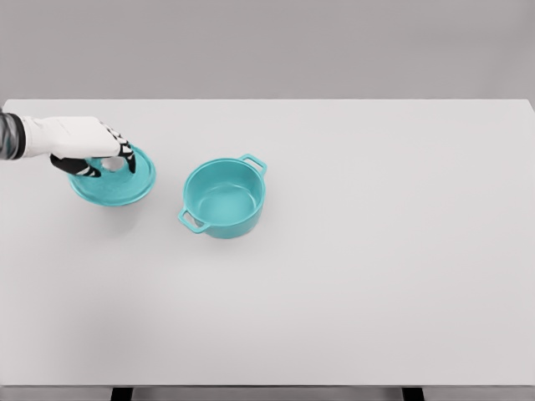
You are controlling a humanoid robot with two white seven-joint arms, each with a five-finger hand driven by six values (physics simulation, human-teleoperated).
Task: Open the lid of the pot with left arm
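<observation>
1. The teal pot [224,199] stands upright and uncovered on the white counter [376,267], slightly toward ten o'clock from the counter's middle. Nothing lies inside it; only its bare teal floor shows.
2. Its two loop handles point toward one o'clock and seven o'clock.
3. The matching lid [117,181] sits at nine o'clock from the pot, apart from it, near the counter's left edge.
4. The left hand [99,155] reaches in from the left edge, fingers curled down over the lid's centre and pinching its pale knob [111,164].
5. The lid casts a soft shadow below it; whether it touches the counter cannot be told.
</observation>
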